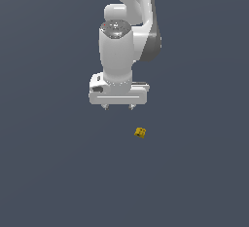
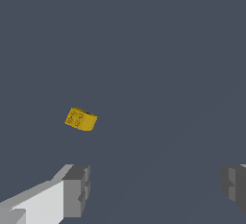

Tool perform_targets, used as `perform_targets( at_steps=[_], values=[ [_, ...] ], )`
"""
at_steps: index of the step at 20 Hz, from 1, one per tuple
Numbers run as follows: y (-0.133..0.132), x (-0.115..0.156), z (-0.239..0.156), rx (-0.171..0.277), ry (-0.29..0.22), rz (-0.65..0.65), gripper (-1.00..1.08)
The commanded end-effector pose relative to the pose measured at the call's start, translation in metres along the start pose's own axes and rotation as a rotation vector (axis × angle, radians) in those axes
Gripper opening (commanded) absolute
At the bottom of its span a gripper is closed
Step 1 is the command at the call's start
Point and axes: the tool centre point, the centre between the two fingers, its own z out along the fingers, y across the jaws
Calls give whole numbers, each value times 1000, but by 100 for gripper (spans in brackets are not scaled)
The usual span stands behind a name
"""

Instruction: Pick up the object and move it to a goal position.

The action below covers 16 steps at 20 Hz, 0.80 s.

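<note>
My white two-fingered gripper (image 1: 118,107) hangs with fingers spread wide, gripping nothing. The tiny yellow-orange block with dark marks (image 1: 140,132) lies apart, toward the exterior view's right. I should centre over it, then descend and close.

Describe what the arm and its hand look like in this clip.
The arm is glossy white with rounded, cylinder-like links and a grey joint section at the exterior view's right. A dark grey cap sits on top of the wrist. The hand is a wide white bar with two short fingers; in the wrist view the fingers end in grey, ridged pads. No cables or lettering can be seen.
</note>
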Motion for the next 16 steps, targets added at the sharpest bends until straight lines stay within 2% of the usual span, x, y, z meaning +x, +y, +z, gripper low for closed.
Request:
perform_targets(
  at_steps=[1, 16],
  values=[
    [0, 0, 0, 0, 0, 0, 100],
    [-4, -3, 12, -3, -19, -53, 100]
  ],
)
